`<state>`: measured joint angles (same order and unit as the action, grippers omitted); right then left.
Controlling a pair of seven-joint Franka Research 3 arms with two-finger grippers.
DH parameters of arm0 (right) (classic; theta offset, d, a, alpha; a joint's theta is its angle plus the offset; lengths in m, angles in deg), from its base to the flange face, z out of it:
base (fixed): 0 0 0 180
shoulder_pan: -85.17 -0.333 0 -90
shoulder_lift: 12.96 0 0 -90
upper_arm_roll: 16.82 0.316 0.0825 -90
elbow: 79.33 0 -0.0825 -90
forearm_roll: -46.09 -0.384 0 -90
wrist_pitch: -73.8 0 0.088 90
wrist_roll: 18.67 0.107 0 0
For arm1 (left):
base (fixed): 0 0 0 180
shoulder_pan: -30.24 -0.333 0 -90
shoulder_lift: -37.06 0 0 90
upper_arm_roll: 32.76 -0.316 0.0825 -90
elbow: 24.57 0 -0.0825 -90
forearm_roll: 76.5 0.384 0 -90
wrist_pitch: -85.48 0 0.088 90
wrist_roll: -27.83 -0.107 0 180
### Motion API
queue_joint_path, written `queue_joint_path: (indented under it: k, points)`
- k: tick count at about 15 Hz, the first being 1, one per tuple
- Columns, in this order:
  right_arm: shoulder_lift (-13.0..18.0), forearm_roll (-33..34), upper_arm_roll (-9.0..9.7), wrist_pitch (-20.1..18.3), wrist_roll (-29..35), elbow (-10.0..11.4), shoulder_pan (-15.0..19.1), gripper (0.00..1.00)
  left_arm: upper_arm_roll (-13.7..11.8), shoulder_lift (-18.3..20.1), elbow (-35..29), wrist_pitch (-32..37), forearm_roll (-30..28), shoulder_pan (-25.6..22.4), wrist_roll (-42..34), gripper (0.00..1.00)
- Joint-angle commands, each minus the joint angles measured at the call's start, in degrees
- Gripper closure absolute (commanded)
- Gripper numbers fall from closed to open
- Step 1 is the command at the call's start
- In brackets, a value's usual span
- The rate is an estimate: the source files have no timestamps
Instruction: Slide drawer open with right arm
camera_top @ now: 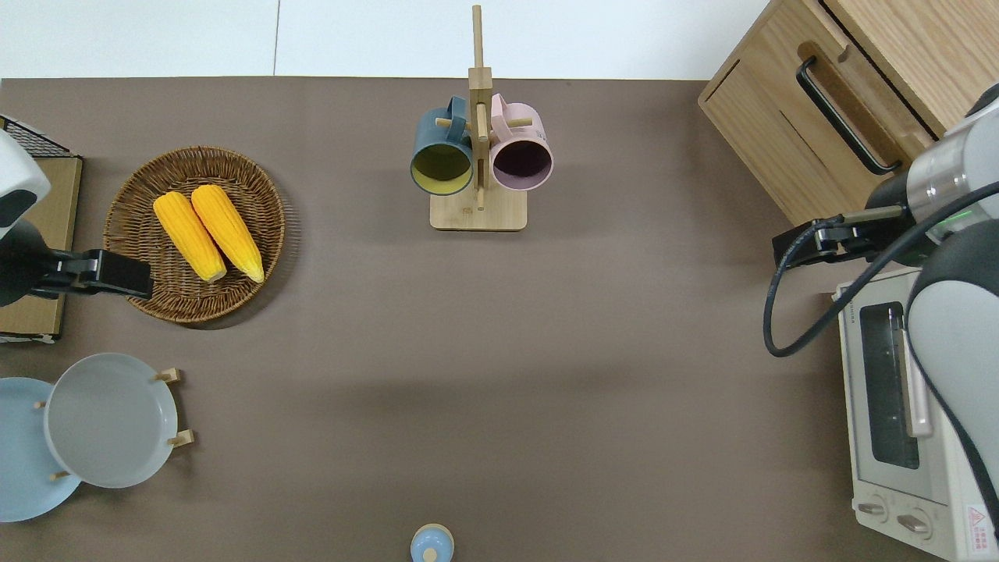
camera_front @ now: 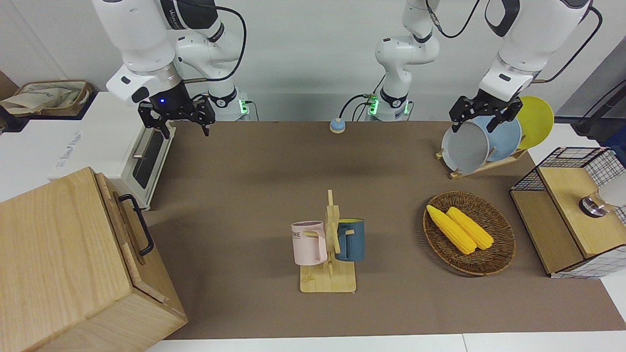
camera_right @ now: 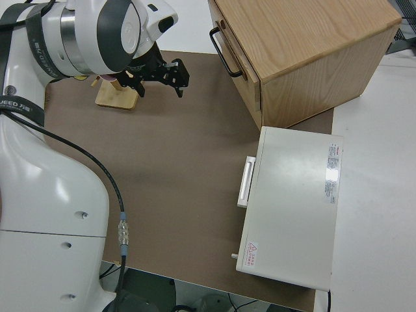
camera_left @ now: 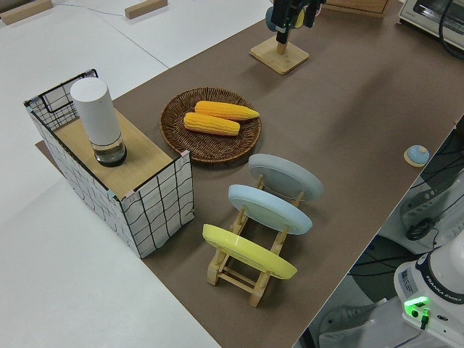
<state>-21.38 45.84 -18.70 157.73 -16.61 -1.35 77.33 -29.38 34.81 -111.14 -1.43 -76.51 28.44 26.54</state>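
We are holding the right pincer point(camera_front: 177, 119) open, well short of the drawer point(camera_front: 128, 229) handle point(camera_front: 138, 225) — clear of the toaster oven point(camera_front: 146, 156) alongside.

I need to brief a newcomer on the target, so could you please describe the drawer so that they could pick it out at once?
Start at the big pale wooden cabinet at the right arm's end of the table, farther from the robots than the white toaster oven. The drawer is the shallow wood panel on its face. Its black U-shaped handle sets it apart from the oven's steel bar.
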Motion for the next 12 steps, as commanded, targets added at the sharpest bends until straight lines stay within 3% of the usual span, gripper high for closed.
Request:
queue_joint_path:
  k: [1,12]
  points:
    - [0.1,1.0,0.39,0.7,-0.5,-0.4,0.4,0.015,0.4,-0.7,1.4,1.1,1.0,-0.3,-0.6,0.01]
    - [0.1,0.2,0.47,0.1,-1.3,-0.5,1.8,0.015,0.4,-0.7,1.4,1.1,1.0,-0.3,-0.6,0.01]
